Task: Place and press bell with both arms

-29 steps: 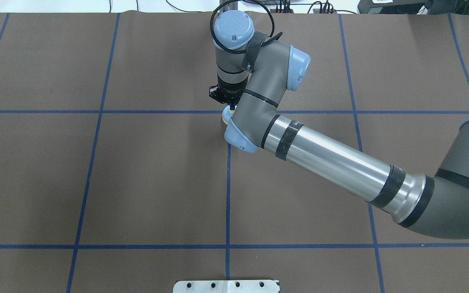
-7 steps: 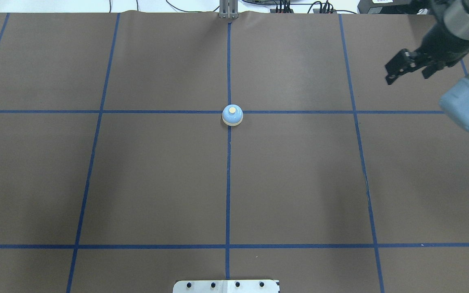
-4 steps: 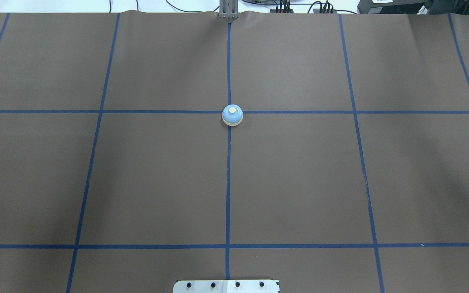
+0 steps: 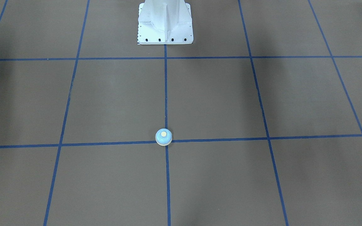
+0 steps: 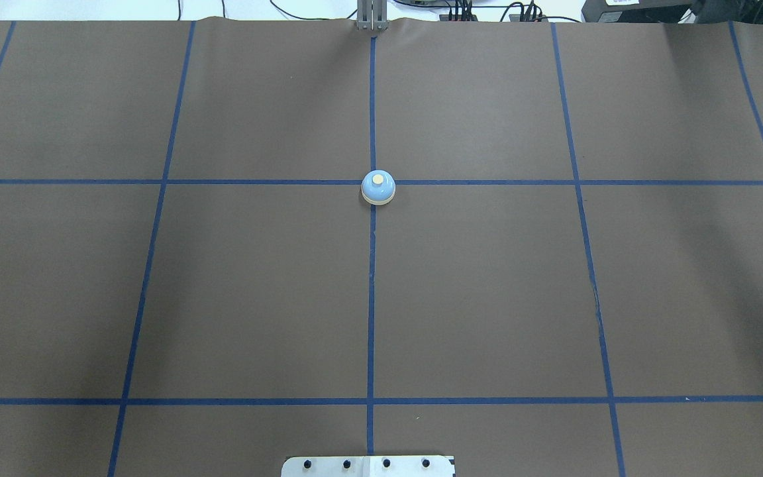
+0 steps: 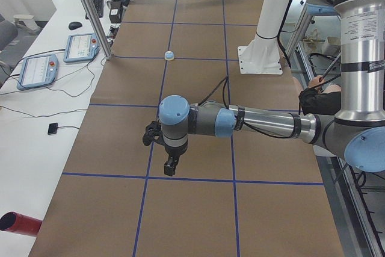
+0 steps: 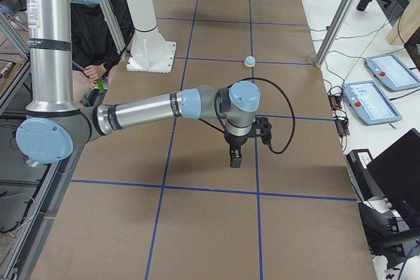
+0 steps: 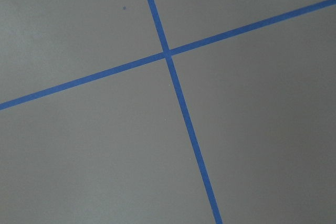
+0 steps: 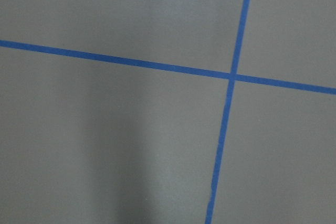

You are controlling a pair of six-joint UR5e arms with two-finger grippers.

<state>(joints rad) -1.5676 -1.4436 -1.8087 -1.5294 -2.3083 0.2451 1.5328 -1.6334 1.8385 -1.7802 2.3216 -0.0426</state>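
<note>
Brown paper lies below your left gripper, which hangs far from the bell. That sits upright where the tape lines cross at centre, probably so either arm can reach its button. Your right gripper hangs far off too; you cannot tell whether either is spread or pressed together.
</note>
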